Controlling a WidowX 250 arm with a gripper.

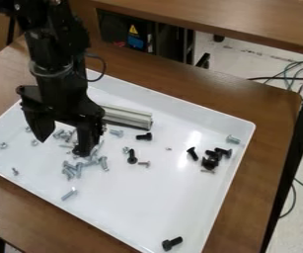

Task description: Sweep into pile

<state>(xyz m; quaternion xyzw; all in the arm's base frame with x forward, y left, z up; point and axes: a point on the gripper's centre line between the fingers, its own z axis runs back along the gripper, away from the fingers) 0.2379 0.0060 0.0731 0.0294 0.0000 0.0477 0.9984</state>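
White plastic-looking tray (155, 197), seen from close by at an angle from above, holds loose hardware on one brown table (266, 148). At left lie three small silver pieces (3, 145), apart from one another, and one small screw (15, 171) nearer the front rim. One black gripper (62, 144) hangs over the left side, its two fingers spread, above silver bolts (79, 169) packed too closely to count. One lone silver bolt (69, 194) lies in front of them. One metal bar (127, 117) lies just behind the gripper, its left end hidden. Mid-tray are two black screws (132, 156) and one small dull screw (144, 163). Farther right, one black screw (172, 243) rests by the front corner and another (192, 153) beside a black cluster (211, 160), count unclear; one silver bolt (233, 139) sits near the right rim.
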